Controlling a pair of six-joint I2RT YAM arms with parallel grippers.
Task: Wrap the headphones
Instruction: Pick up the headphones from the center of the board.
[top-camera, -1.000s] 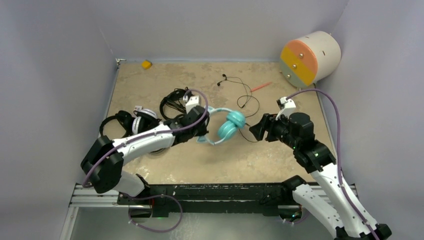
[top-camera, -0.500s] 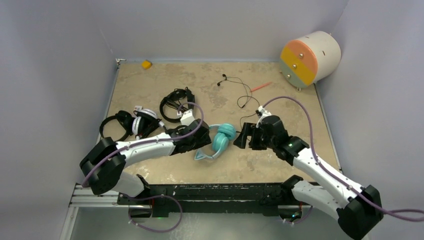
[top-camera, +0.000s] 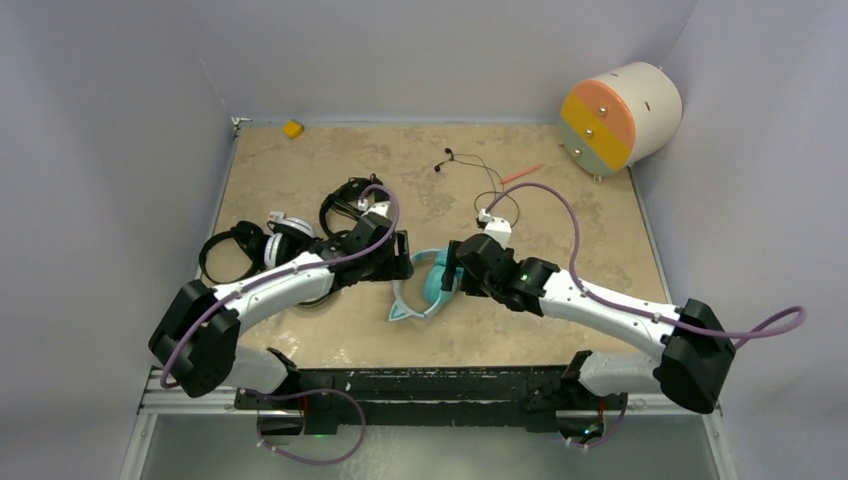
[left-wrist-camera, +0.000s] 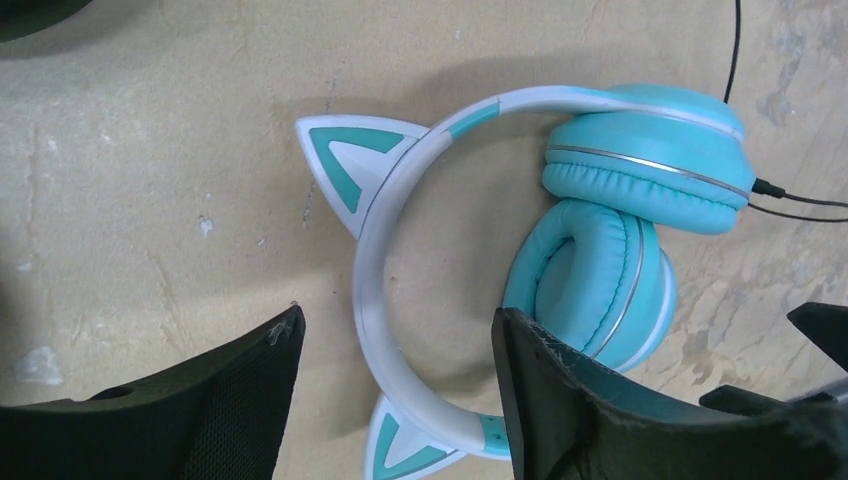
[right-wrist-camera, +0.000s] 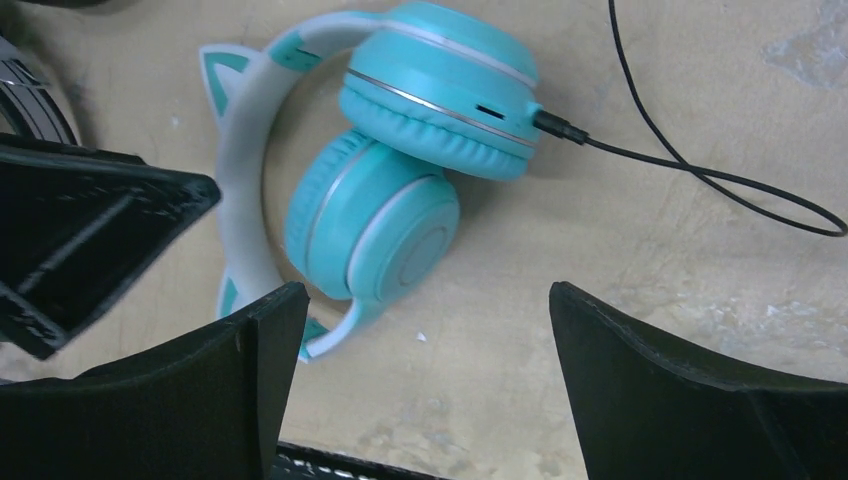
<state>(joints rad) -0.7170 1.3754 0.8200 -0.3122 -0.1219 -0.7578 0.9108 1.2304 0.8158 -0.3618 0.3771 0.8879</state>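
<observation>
Soft, even light; faint shadow beside the teal headphones (left-wrist-camera: 640, 150), views sharp.

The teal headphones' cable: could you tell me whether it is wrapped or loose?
Loose: the cable, plugged into an ear cup, trails across the table; none winds around the teal cat-ear headphones.

The teal headphones (left-wrist-camera: 640, 180) are laid flat near the middle of the bench (top-camera: 300, 150) — the ear cups are folded in against each other, and the white-and-teal band with its two cat ears is curved out to one side. A thin black cable (right-wrist-camera: 700, 170) is plugged into one cup and lies loose, unwrapped. Three more headsets are grouped on the left — an all-black one (top-camera: 245, 240), a white-and-black one (top-camera: 288, 232) just beside it, and another black one (top-camera: 352, 192), partly hidden.
</observation>
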